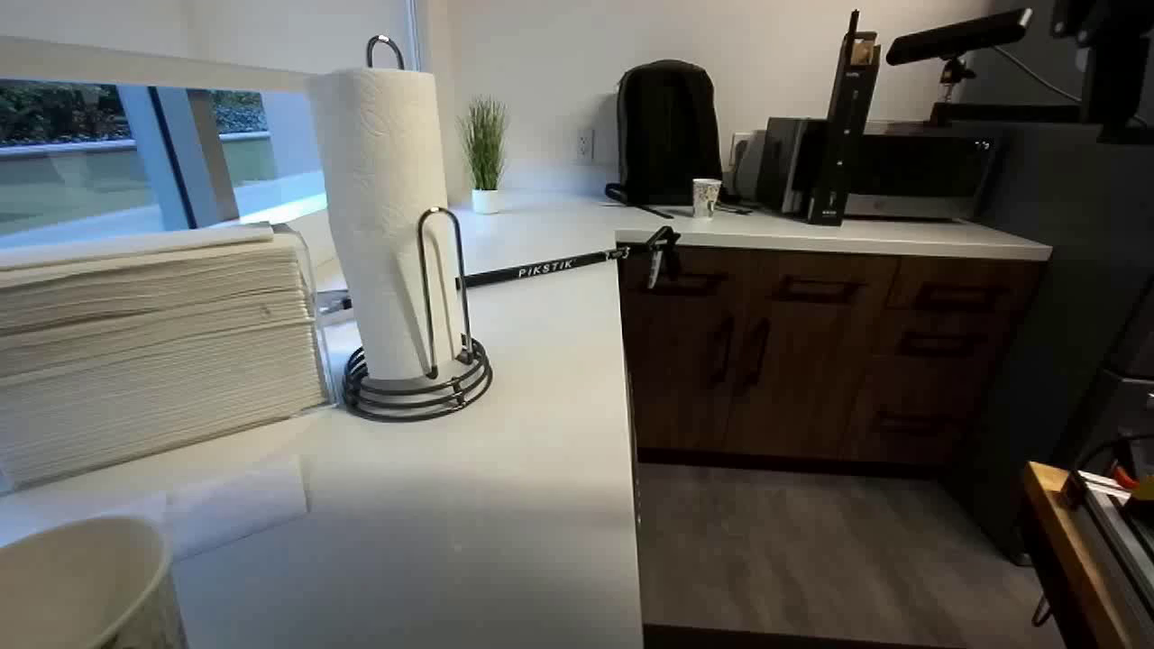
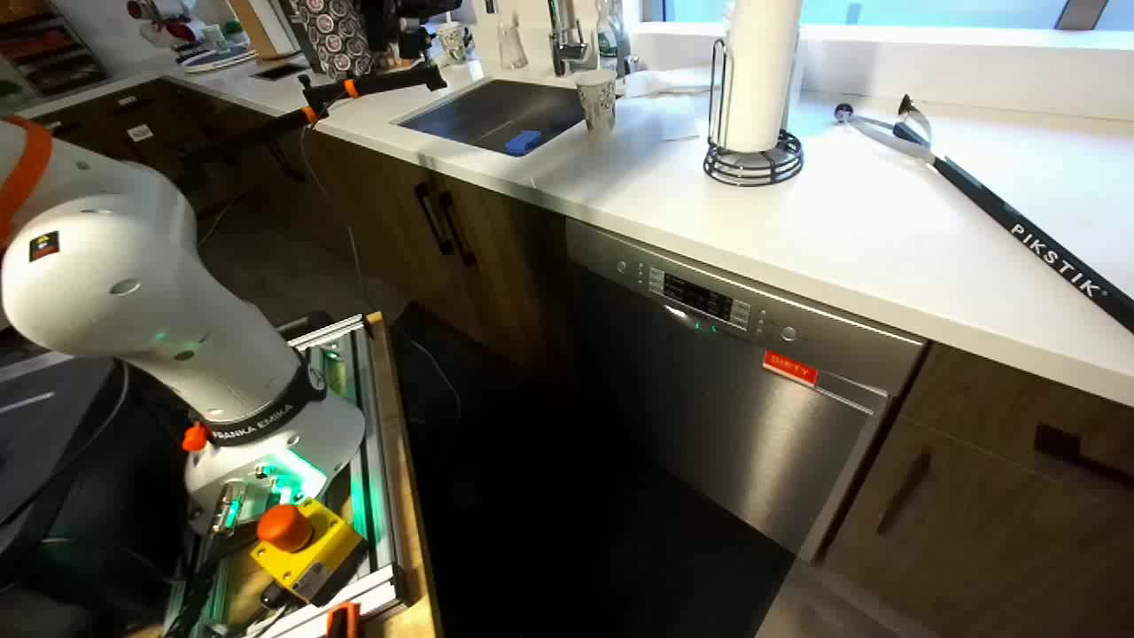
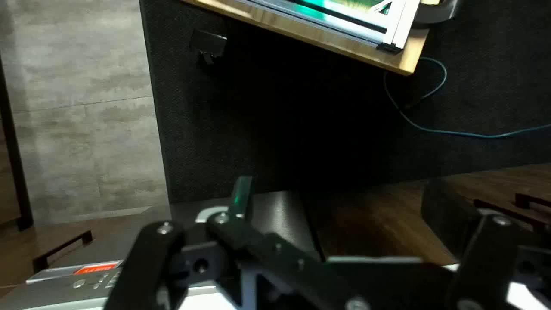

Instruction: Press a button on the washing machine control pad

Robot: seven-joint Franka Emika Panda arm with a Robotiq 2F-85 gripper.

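Observation:
A stainless-steel machine (image 2: 753, 452) stands under the white counter. Its control pad (image 2: 706, 298), with a dark display and small buttons, runs along the top edge. A round button (image 2: 788, 333) sits near a red "DIRTY" label (image 2: 790, 367). In the wrist view the machine's front (image 3: 282, 213) shows between the fingers. The panel's round button (image 3: 78, 283) shows at lower left, and my gripper hides much of the panel. My gripper (image 3: 344, 202) is open and empty, its black fingers wide apart. Its distance from the panel cannot be told. I can make it out in the second exterior view.
On the counter (image 2: 886, 230) are a paper towel roll (image 2: 760, 80), a PIKSTIK grabber (image 2: 1019, 226) and a paper cup (image 2: 597, 99) beside the sink (image 2: 434, 124). The robot's cart (image 2: 403, 496) stands before the machine. A cable (image 3: 465, 134) lies on the floor.

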